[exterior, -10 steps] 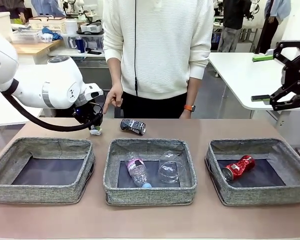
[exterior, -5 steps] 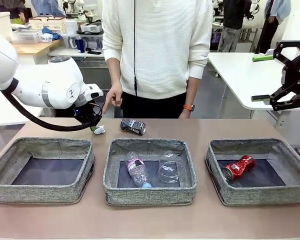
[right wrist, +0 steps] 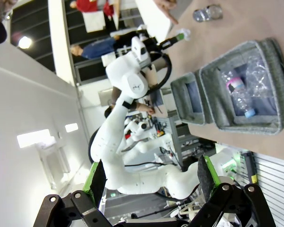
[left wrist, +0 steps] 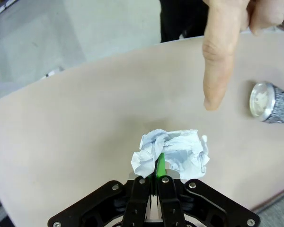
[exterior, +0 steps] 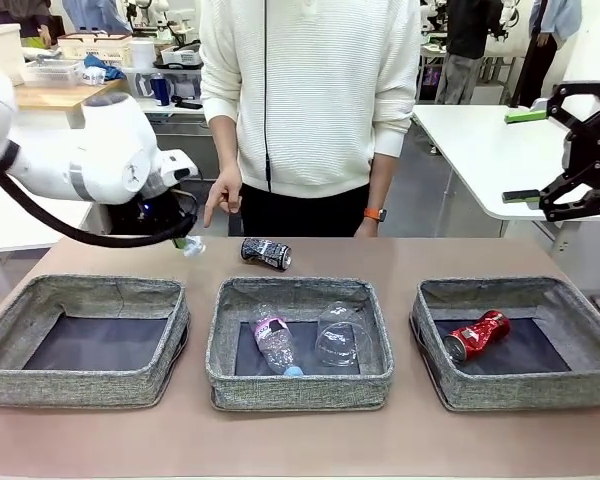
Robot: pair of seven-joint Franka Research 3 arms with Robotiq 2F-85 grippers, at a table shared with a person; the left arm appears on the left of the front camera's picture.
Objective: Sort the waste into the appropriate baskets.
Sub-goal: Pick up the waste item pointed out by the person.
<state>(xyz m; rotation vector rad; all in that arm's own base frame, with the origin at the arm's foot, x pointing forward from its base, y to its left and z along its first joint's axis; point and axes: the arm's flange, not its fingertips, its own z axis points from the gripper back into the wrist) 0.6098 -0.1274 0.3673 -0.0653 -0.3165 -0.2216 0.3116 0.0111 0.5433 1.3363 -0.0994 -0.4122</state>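
White paper wad (left wrist: 173, 151) (exterior: 193, 246) sits clamped in the tightly closed left gripper (left wrist: 158, 163) (exterior: 185, 242), over the table (exterior: 380, 255) behind the left basket (exterior: 80, 288) (a person's hand (exterior: 223, 197) points down close by). The crushed black-and-white can (exterior: 266, 252) lies nearby. The right gripper (exterior: 523, 155) hangs wide open, holding nothing.

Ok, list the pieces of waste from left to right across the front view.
Crumpled white paper wad in the left pincer, crushed black-and-white can, clear plastic cup, crushed red can. The clear pink-labelled bottle overlaps the black-and-white can's span, so it is omitted.
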